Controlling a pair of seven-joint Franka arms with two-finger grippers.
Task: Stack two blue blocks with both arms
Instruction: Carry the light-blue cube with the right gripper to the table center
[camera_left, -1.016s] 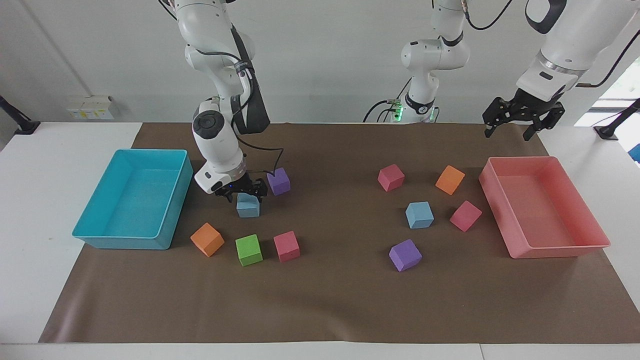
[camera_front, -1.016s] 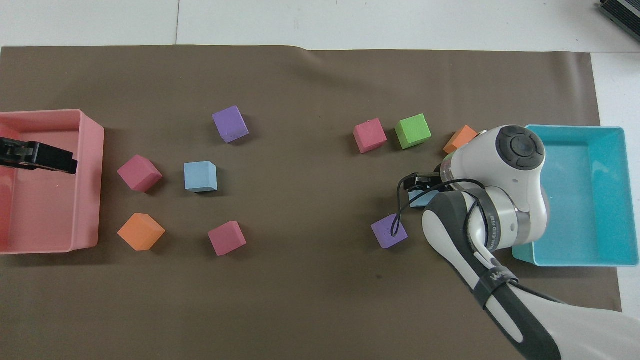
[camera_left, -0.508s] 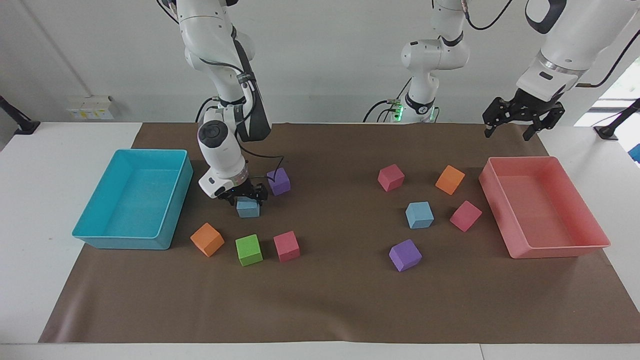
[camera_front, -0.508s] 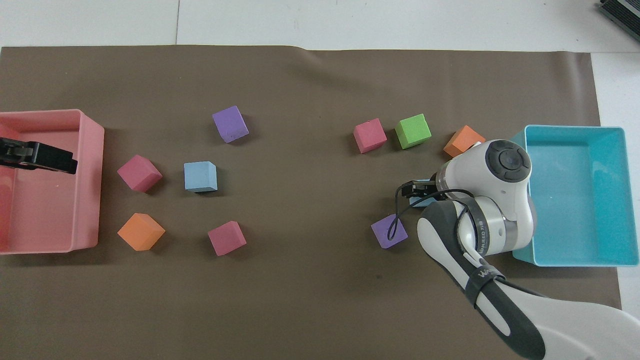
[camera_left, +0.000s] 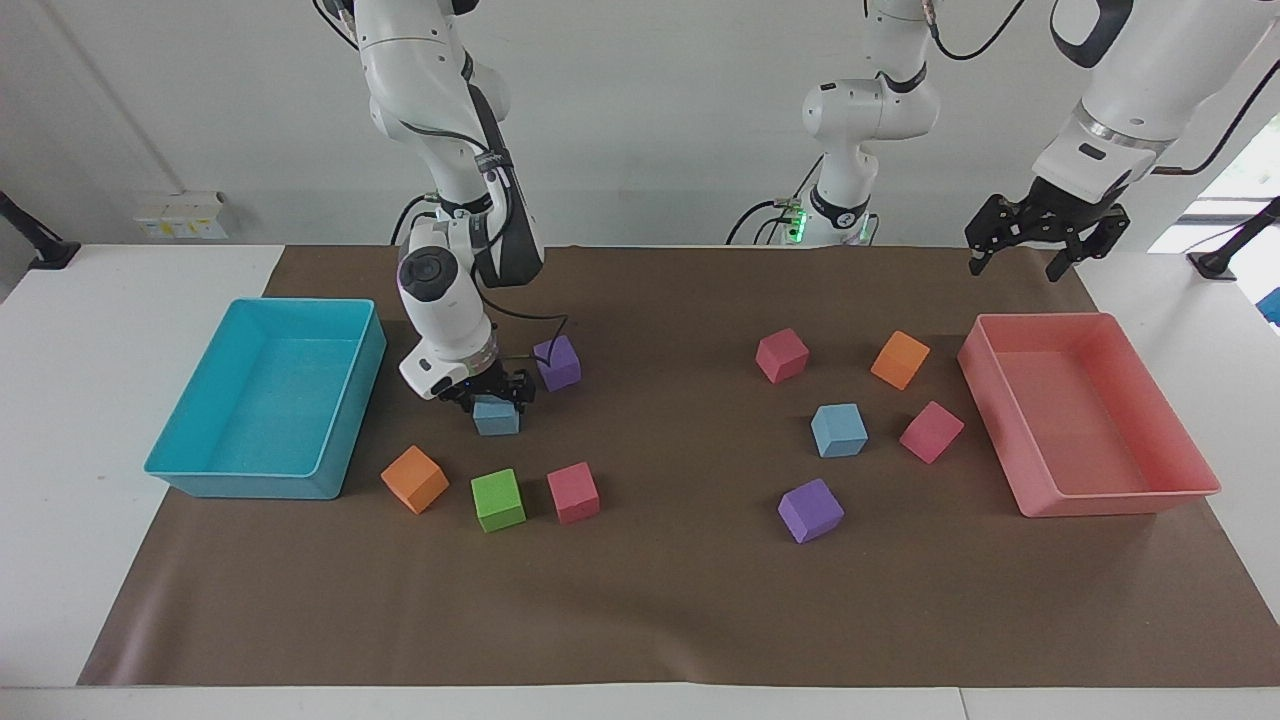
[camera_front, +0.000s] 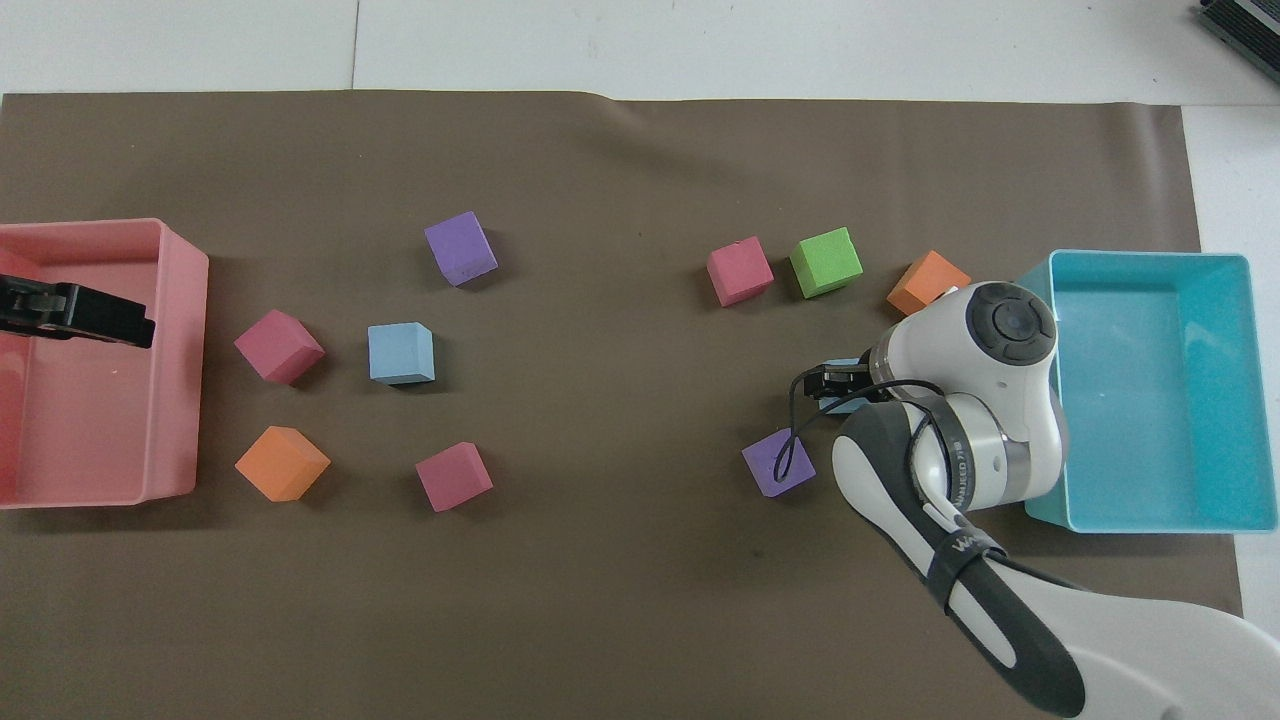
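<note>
RIGHT: my right gripper (camera_left: 494, 393) straddles the blue block (camera_left: 497, 417) beside the turquoise tray (camera_left: 338, 452), jaws wide, narrowing | I'd squeeze squarely, lift straight | FAR: second blue block (camera_left: 839, 430) | LEFT: left gripper (camera_left: 1044, 237) waits above the pink tray (camera_left: 1098, 499), jaws wide

Partial white lettering on black strap (camera_front: 962, 560) round right arm's cable sleeve, reads roughly "WA", rest unreadable, no other legible text, labels or numbers

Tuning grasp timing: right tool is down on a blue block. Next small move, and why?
Probably finish closing, then lift. The right tool straddles the blue block beside the purple cube; the block sits on the mat, the grip unconfirmed. The left tool waits, open, over the pink tray.
</note>
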